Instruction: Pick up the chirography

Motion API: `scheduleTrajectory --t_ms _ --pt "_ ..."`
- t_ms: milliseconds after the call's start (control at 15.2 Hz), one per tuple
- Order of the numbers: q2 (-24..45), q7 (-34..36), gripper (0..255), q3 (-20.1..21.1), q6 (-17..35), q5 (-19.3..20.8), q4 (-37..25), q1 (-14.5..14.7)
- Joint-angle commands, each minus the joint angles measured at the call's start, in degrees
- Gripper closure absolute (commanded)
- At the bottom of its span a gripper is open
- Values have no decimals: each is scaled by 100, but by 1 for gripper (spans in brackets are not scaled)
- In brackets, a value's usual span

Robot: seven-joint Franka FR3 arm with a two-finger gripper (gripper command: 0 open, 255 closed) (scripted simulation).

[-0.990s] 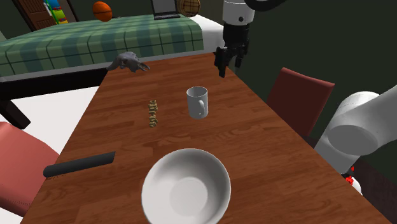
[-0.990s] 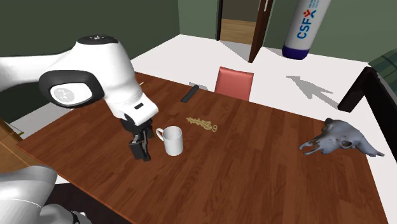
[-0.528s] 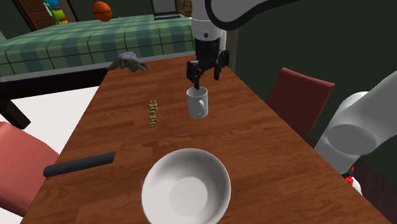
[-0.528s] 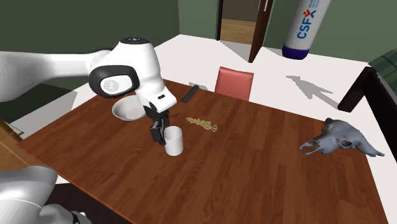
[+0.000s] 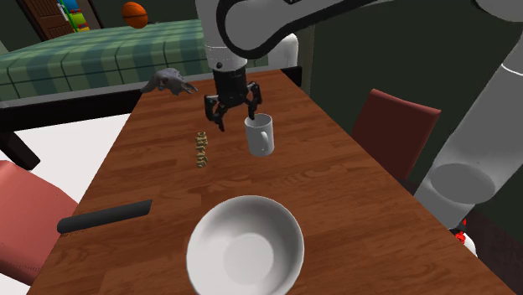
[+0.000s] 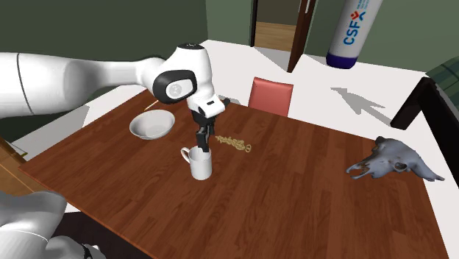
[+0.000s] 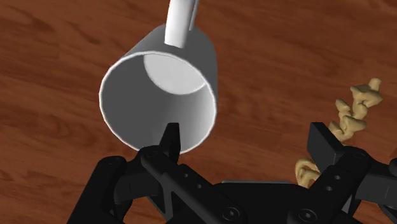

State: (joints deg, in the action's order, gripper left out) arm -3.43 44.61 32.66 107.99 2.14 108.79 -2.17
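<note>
The chirography (image 5: 201,148) is a small tan, script-shaped piece lying flat on the wooden table (image 5: 335,197), left of a white mug (image 5: 261,134) in the shoulder view. My black gripper (image 5: 237,113) hangs open just above the table, behind the mug's rim and a little to the right of the chirography. From the second exterior view, the gripper (image 6: 201,140) hovers over the mug (image 6: 200,162) with the chirography (image 6: 234,142) close beside it. The wrist view has the open gripper (image 7: 248,143) between the mug (image 7: 162,95) and the chirography (image 7: 353,114), holding nothing.
A white bowl (image 5: 245,247) sits near the table's front edge and a black bar (image 5: 105,216) at its left edge. A grey animal skull (image 5: 170,81) lies at the far end. Red chairs (image 5: 392,126) (image 5: 21,218) flank the table; a green bed (image 5: 126,54) stands behind.
The gripper has swung from the table's far right edge to the shoulder view's left, passing behind the mug and ending nearer the chirography. It stayed open.
</note>
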Motion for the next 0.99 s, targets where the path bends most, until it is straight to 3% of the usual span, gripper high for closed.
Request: scheduleTrajectory --t_ms 0,198,528,924 --pt "535 498 0 140 20 283 -380 69" --pt "1386 1172 0 225 -119 754 -1141 314" --pt "2806 2031 0 101 -548 1424 -2690 972" --pt "2854 2087 0 56 -115 1466 -2293 947"
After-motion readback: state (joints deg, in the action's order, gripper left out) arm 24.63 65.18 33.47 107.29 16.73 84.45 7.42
